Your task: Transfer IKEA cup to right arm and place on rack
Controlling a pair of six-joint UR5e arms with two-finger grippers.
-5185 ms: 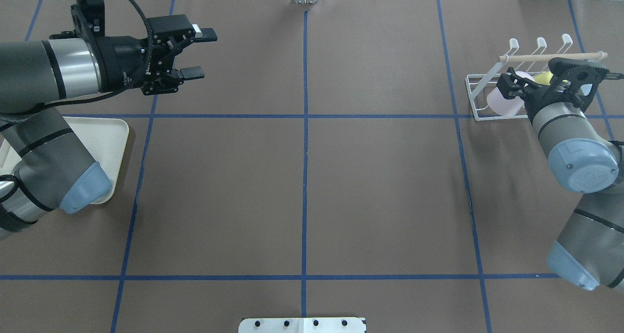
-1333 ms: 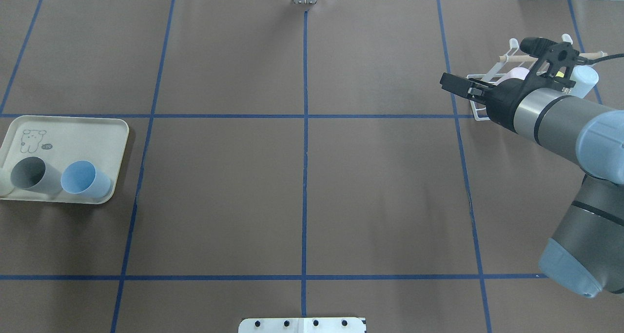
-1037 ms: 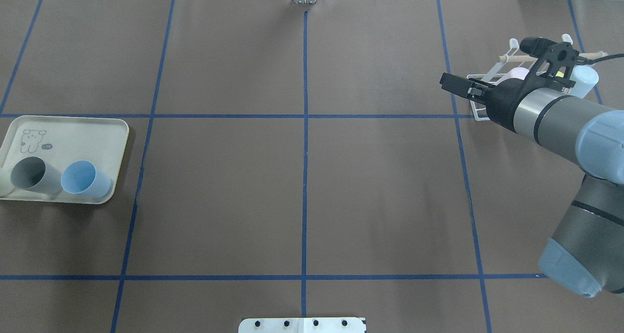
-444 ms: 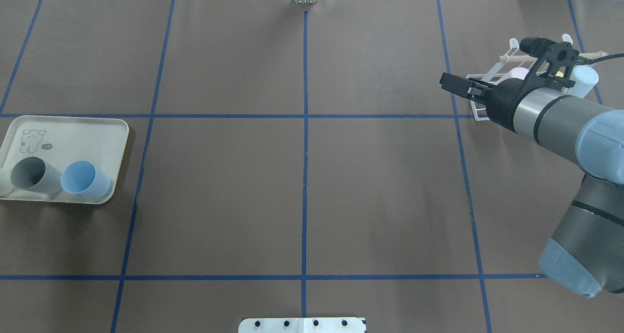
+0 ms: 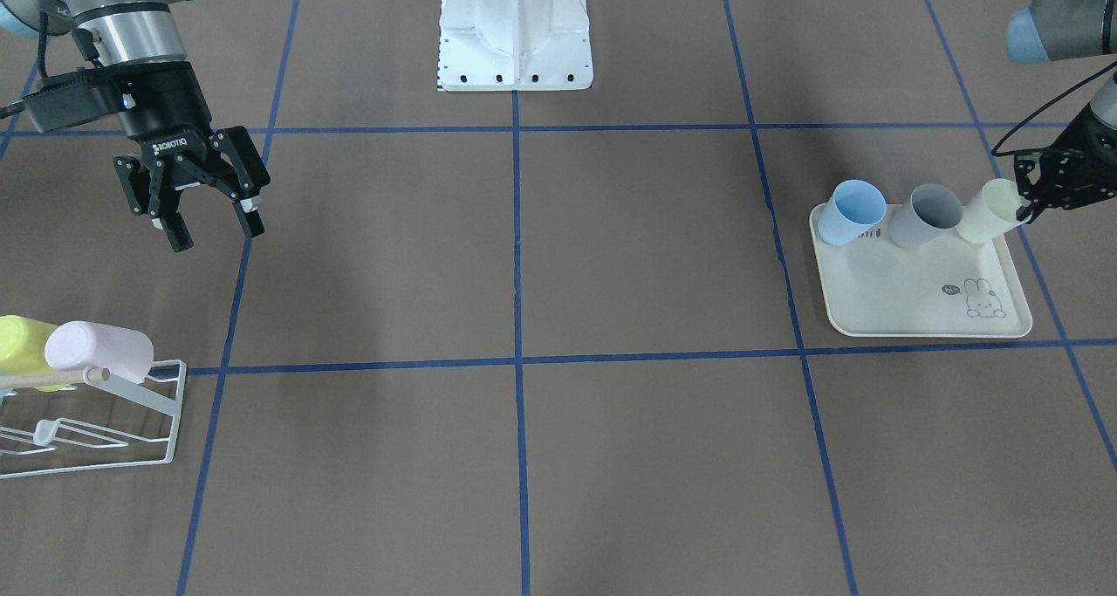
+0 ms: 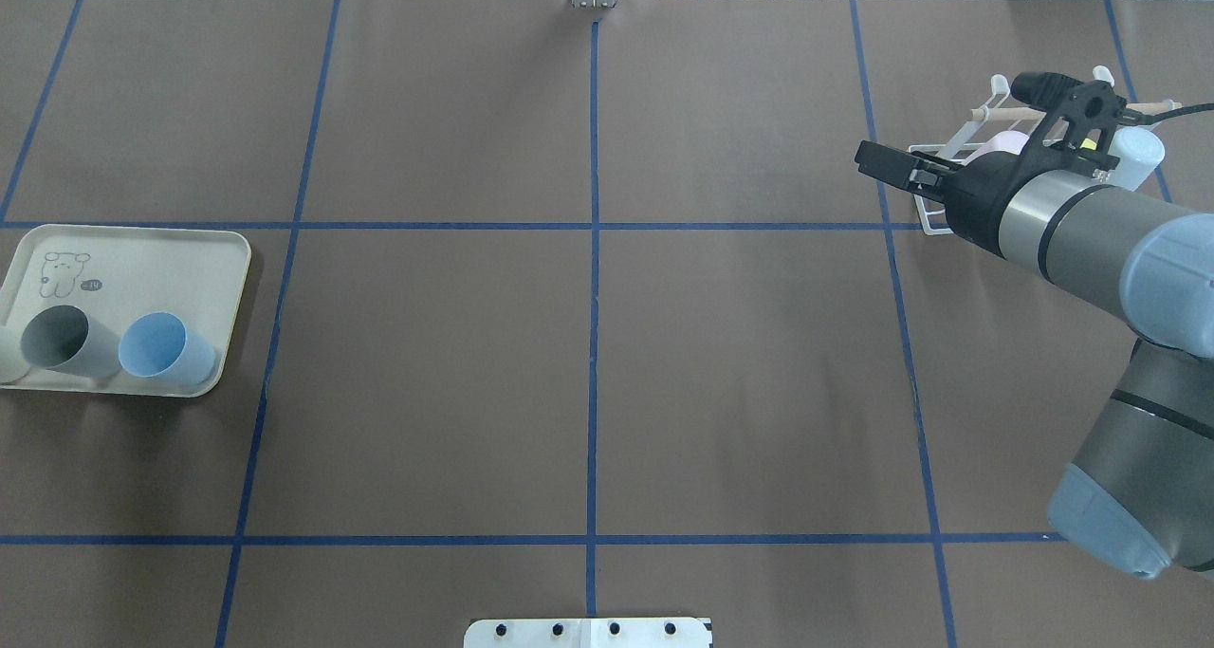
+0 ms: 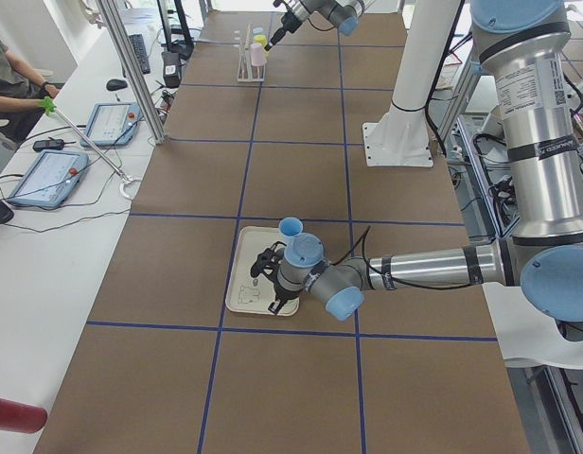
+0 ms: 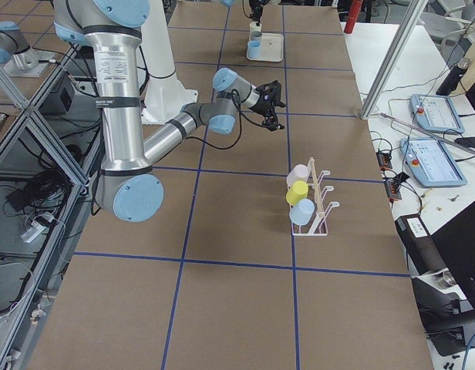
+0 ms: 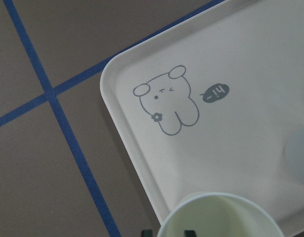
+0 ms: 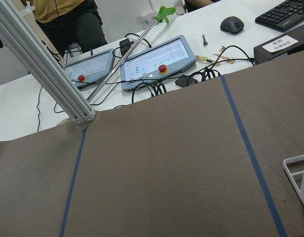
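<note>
The cream cup (image 5: pixel 984 210) is found upright at 1 o'clock on the tray (image 5: pixel 907 299), front view, rim met by the left claw (image 5: pixel 1026 205), closure not determinable; the right claw (image 5: pixel 212 228) is held wide, empty, at 1 o'clock of the rack (image 5: pixel 92 417), presumably awaiting hand-over.

Right arm (image 6: pixel 1072 235) outstretched, jaws apart; left arm (image 7: pixel 424 270) low (jaws unclear).

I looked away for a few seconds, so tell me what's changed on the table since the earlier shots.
The right gripper drew back, open and empty. The left gripper moved from above the open table to the tray and is now at the cream cup, grip unclear. The grey cup and blue cup beside it stayed put.
</note>
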